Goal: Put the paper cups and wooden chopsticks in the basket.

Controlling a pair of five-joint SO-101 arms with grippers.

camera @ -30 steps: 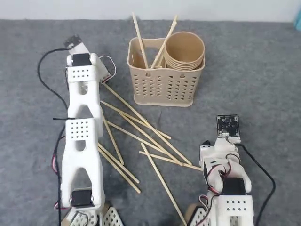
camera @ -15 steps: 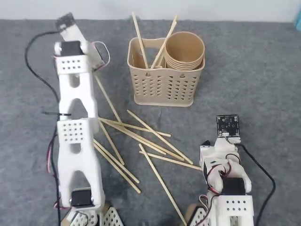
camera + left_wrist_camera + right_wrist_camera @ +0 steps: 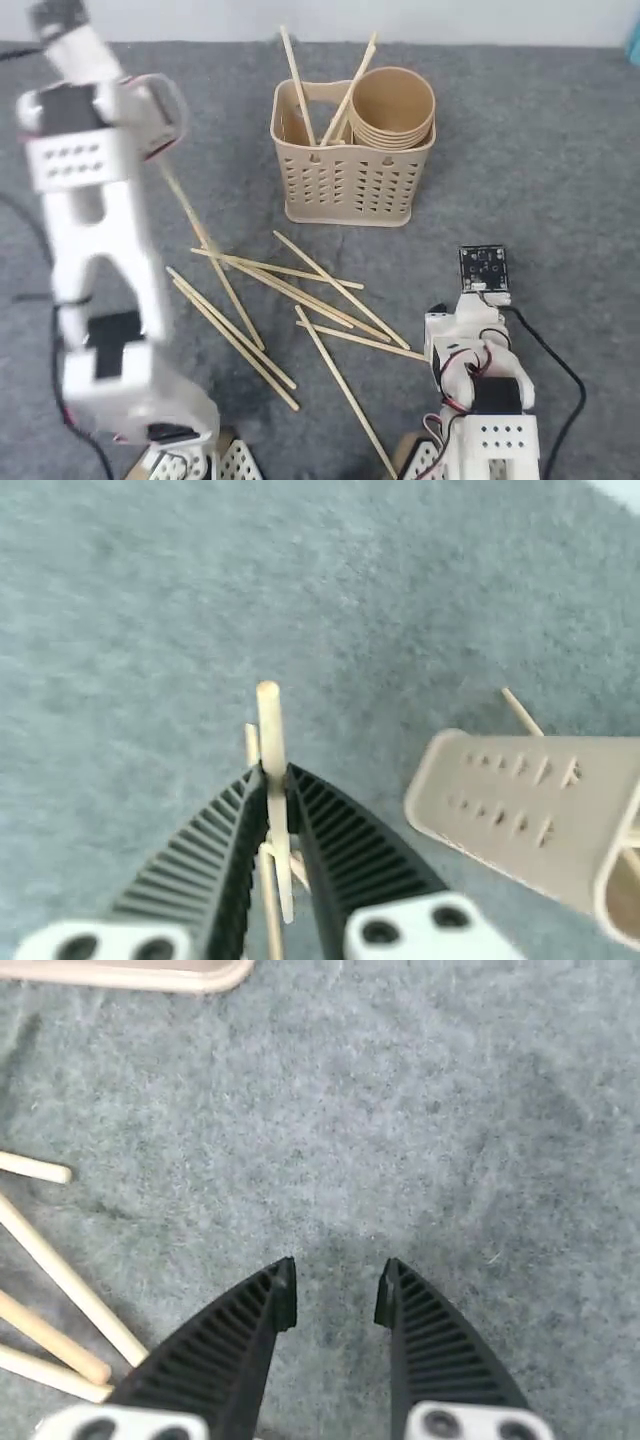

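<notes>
Clamped in left gripper (image 3: 272,772): pale wooden chopstick (image 3: 269,725), left of beige perforated plastic basket (image 3: 345,187). Near right, right gripper (image 3: 335,1295) parted, empty.

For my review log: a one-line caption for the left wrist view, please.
Left gripper shut on a wooden chopstick over the grey mat, basket nearby.

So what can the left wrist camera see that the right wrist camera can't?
Left wrist view: the left pincer shut on one wooden chopstick, with the basket, its wall full of holes, close by. Right wrist view: the right pincer open and holding nothing, above the grey carpet, with loose chopsticks lying beside it. Both: the carpet and a bit of the basket.
</notes>
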